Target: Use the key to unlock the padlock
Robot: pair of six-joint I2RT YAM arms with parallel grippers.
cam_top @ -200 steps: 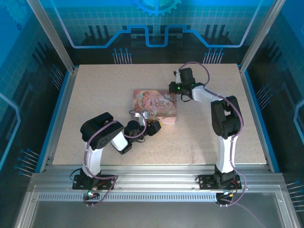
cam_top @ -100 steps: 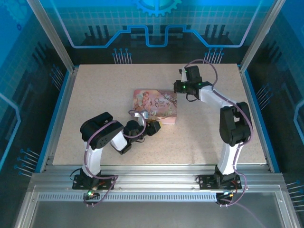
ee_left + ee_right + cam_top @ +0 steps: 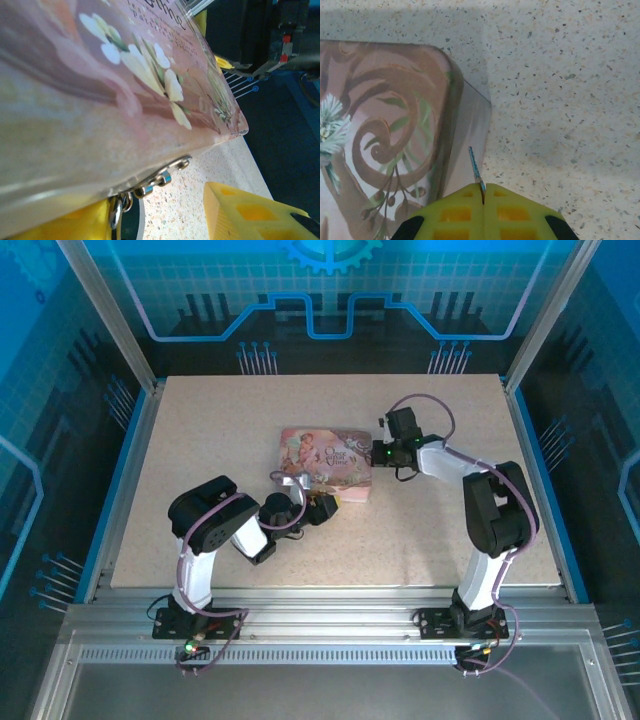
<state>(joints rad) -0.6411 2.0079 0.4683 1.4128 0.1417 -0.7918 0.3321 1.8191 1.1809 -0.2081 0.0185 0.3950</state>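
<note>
Nearest, the left claw [image 3: 166,220] sits at the near edge of the pink tin [image 3: 328,460]. Its yellow fingers [image 3: 250,210] stand apart, closed on nothing, and the tin's metal clasp [image 3: 161,177] hangs between them. Below the clasp a small silvery loop shows, which I take for the padlock [image 3: 119,210]; its body and keyhole are hidden. With nothing steadying it, the lock would likely swing or turn aside when the key pushes at it.

Farther off, at the tin's right edge, the right claw [image 3: 482,192] is pinched tight on the key [image 3: 475,167]. Only a thin dark sliver sticks out past the fingertips, beside the tin's side wall and above the speckled bench [image 3: 220,440]. So slight a hold could let the key twist or slip out if it catches the tin's wall or meets the keyhole at an angle.

Key and padlock lie well apart, on adjoining sides of the tin: the lock at the near side, the key at the right.
</note>
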